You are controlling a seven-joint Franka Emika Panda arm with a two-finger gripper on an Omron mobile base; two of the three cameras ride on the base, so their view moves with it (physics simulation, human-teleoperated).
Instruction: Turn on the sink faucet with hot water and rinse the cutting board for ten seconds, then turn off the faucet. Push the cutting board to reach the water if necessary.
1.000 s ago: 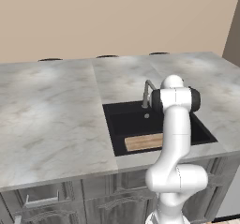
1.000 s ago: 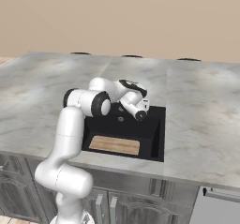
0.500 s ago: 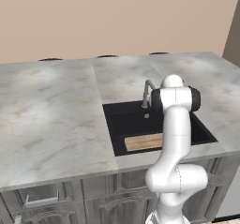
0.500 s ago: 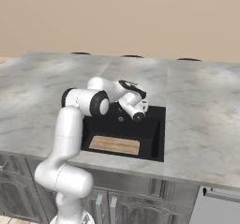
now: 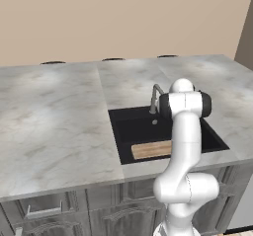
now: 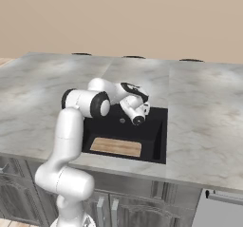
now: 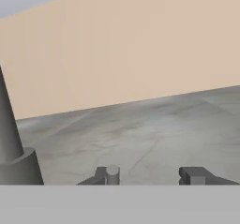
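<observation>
Arm: rises from the base, elbow high, forearm reaching forward and down.
Hand (image 6: 140, 113): tilted, pointing nearly level.
Fingertips (image 7: 111, 175): low in the hand view, well apart, nothing between them.

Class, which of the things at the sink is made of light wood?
The cutting board: flat, tan, lying in the black sink; the faucet is grey metal.

You see the black sink (image 5: 143, 129) set in grey marble, directly below and in front of the gripper (image 7: 150, 175). The slim grey faucet (image 5: 154, 98) stands upright at the sink's back edge, just beside the gripper; in the hand view its base (image 7: 14, 160) rises at the left. The tan cutting board (image 6: 116, 146) lies flat along the sink's near wall, below the gripper and well apart from it.
</observation>
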